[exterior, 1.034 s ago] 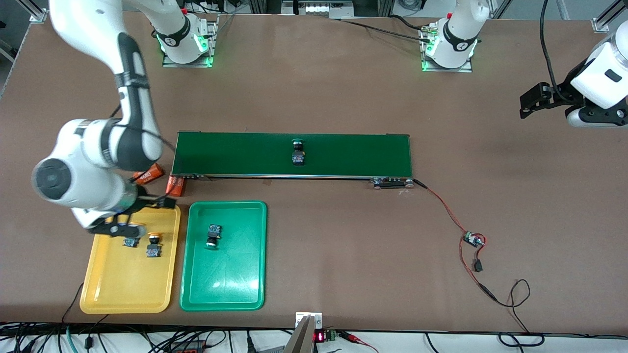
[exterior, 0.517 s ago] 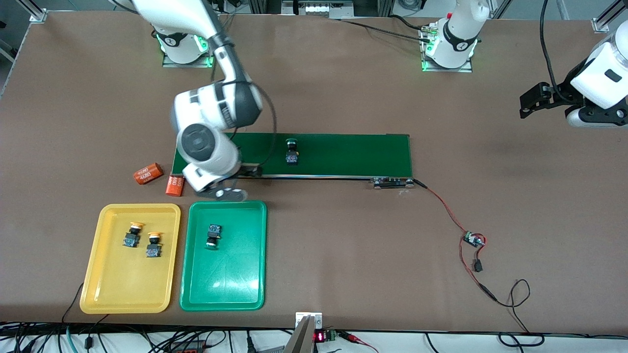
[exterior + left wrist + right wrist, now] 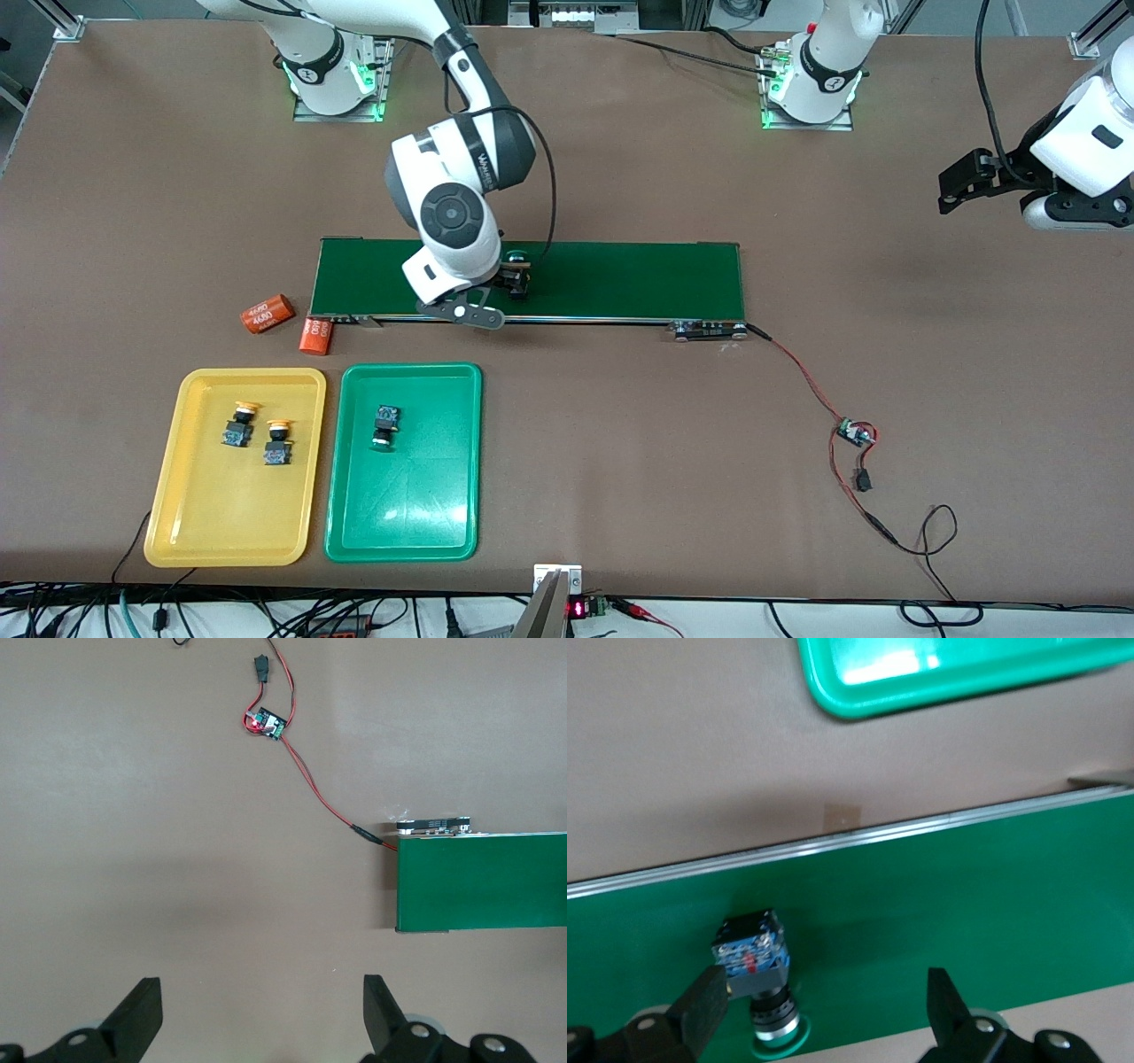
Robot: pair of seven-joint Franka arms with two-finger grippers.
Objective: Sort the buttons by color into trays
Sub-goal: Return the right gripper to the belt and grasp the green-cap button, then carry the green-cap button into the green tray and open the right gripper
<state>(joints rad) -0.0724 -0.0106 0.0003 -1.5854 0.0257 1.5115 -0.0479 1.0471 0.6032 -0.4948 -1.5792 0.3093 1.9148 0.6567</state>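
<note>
- Buttons first: two yellow-capped ones [image 3: 235, 426] [image 3: 277, 444] sit in the yellow tray [image 3: 229, 545], one green-capped one [image 3: 384, 426] is in the green tray [image 3: 403, 540], and the last green-capped button [image 3: 516, 273] is on the conveyor belt [image 3: 620, 279].
- Right gripper [image 3: 503, 294] is over the belt right at that button, fingers spread wide and holding nothing.
- In the right wrist view the button [image 3: 757, 970] isn't centred in the gap — it sits close against one finger [image 3: 704, 1005], with the other finger [image 3: 943, 1001] well apart from it. So I'd guess a sideways shift toward the button is needed before closing.
- Its long axis, body to cap, looks to run roughly across the belt, cap toward the robots' bases — hard to be sure, since the arm hides part of it in the front view.
- Left gripper [image 3: 261, 1010] waits over bare table past the belt's end, wide open and empty; the right arm is clearly the nearer one.
- The circuit board [image 3: 855, 433] on its red-black wires and the two orange cylinders [image 3: 268, 313] [image 3: 316, 335] aren't part of the sort.
</note>
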